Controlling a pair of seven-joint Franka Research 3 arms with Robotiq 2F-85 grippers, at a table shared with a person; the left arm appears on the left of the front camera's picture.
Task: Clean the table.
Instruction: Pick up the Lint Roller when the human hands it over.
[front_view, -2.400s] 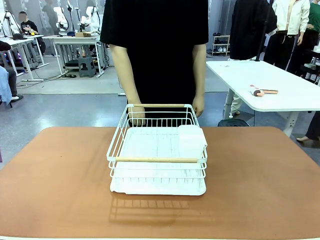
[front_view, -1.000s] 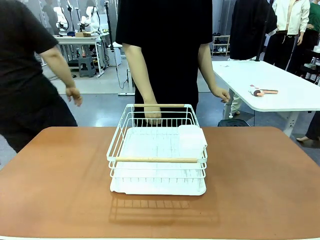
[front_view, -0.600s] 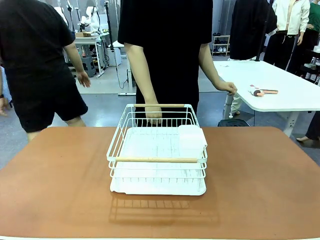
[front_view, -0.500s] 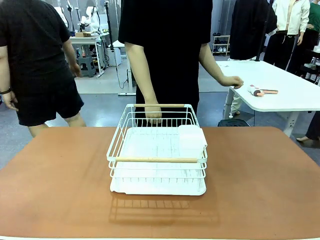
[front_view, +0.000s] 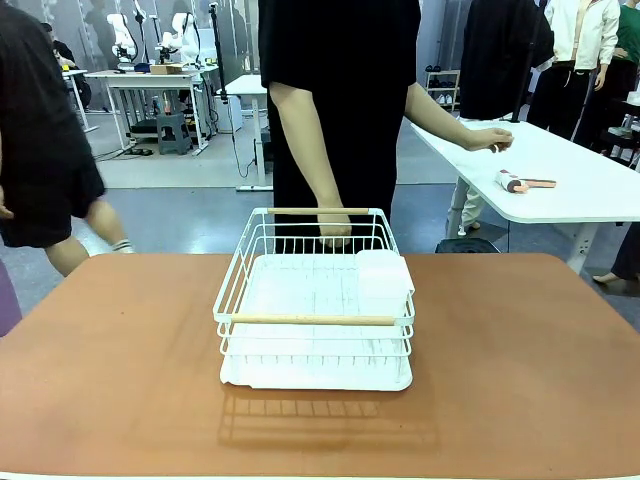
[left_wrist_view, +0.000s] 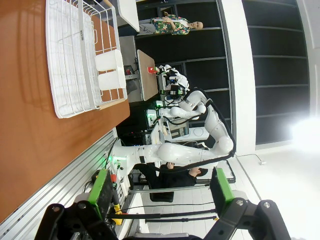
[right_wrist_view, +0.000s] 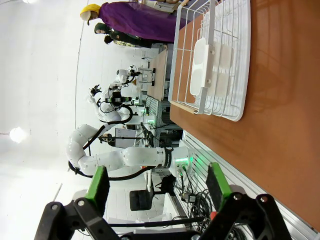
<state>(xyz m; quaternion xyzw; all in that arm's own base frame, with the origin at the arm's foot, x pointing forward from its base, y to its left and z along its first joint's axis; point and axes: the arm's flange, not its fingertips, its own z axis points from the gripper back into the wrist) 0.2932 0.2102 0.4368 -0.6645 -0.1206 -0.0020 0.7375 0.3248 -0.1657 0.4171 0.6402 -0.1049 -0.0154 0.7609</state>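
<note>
The table (front_view: 120, 370) has a reddish-brown top, also seen in the left wrist view (left_wrist_view: 25, 130) and the right wrist view (right_wrist_view: 280, 130). A white wire rack (front_view: 315, 300) with two wooden handles stands at its middle, with a white box (front_view: 382, 280) inside at the right. A person in black stands at the far edge, one hand (front_view: 335, 228) at the rack's far handle. My left gripper (left_wrist_view: 160, 192) is open and well back from the rack (left_wrist_view: 80, 55). My right gripper (right_wrist_view: 157, 189) is open too, away from the rack (right_wrist_view: 212, 55).
The person's other hand (front_view: 490, 137) reaches over a white table (front_view: 590, 200) at the right, near a small roller-like object (front_view: 515, 182). A second person (front_view: 40, 160) walks at the far left, beyond the table. Bare tabletop lies on both sides of the rack.
The standing person's arm has stretched further right over the white table, and the hand at the rack has shifted slightly right. The second person has walked left. The rack has not moved.
</note>
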